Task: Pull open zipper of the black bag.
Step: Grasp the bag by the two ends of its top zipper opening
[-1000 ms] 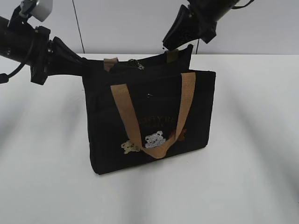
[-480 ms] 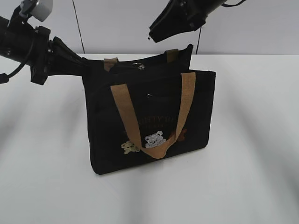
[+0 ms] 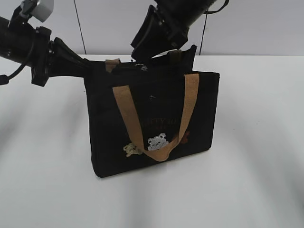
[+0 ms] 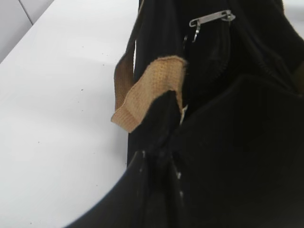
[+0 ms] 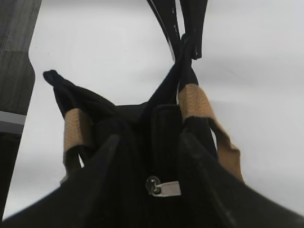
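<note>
The black bag (image 3: 152,118) stands upright on the white table, tan handles hanging over its front. My left gripper (image 3: 87,65) is shut on the fabric at the bag's left top corner; in the left wrist view its fingers (image 4: 159,154) pinch black cloth beside a tan handle end (image 4: 152,90). The zipper (image 5: 154,137) runs along the top, its silvery pull tab (image 5: 166,188) lying flat. My right gripper (image 5: 149,137) hovers open just above the top, one finger on each side of the zip line, holding nothing. In the exterior view it (image 3: 142,51) hangs over the pull tab (image 3: 141,67).
The white table (image 3: 256,156) stretches around the bag on all sides. A grey wall (image 3: 266,28) with vertical seams stands behind it. Both dark arms reach in from the upper corners.
My right gripper has swung left along the bag's top, from over its right end to above the pull tab, and its jaws have opened. The left gripper and bag stayed put.
</note>
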